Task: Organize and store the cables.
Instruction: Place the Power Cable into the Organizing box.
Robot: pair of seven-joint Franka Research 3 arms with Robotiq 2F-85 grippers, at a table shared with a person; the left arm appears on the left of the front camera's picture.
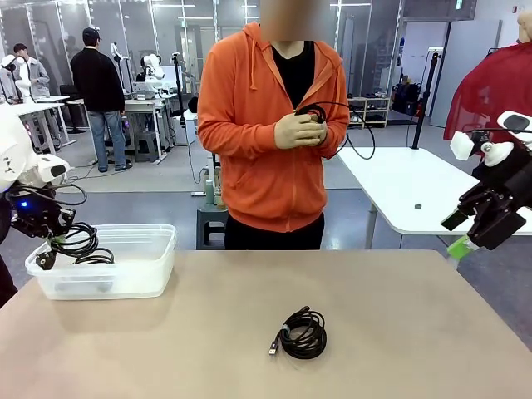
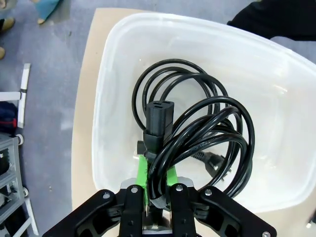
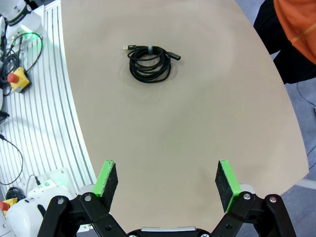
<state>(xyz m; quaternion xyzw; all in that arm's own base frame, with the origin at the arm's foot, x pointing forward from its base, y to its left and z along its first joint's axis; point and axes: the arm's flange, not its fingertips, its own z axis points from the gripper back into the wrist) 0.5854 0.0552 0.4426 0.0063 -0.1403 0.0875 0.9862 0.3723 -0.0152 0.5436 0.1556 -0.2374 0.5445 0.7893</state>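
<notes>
Pinching bunched loops of the springy-looking power cord (image 2: 159, 118), the left tool (image 2: 157, 176) hangs over the nine-o'clock bin (image 2: 113, 98); the right tool (image 3: 167, 171) gapes wide.

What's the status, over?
Left jaws shut on thick black coiled power cable at clear plastic bin. Right jaws open. Thin black coiled cable on tan table. Path clear.

Clear bin (image 1: 125, 278), coiled cable (image 1: 303, 334) on table (image 1: 399, 332)
</notes>
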